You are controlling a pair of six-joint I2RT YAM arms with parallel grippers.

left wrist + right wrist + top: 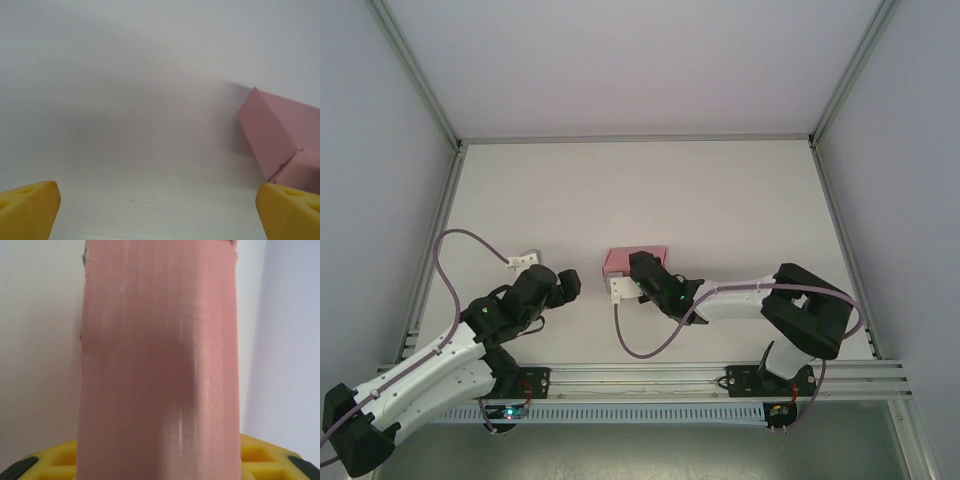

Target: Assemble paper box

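Note:
The paper box (635, 258) is a small pink folded card box lying on the white table (720, 200) near the middle. My right gripper (640, 270) reaches it from the near right and is shut on it. In the right wrist view the paper box (160, 365) stands between the yellow fingers (262, 455), and the right gripper (160, 462) holds its near end. My left gripper (566, 284) sits just left of the box, apart from it. In the left wrist view the left gripper (157, 212) is open wide over bare table, with the paper box (277, 132) at the right edge.
Purple cables (455, 240) loop from both arms, each with a white connector (526, 259). Aluminium frame rails (430, 250) run along the table's left, right and near edges, and grey walls enclose it. Open table lies behind the box.

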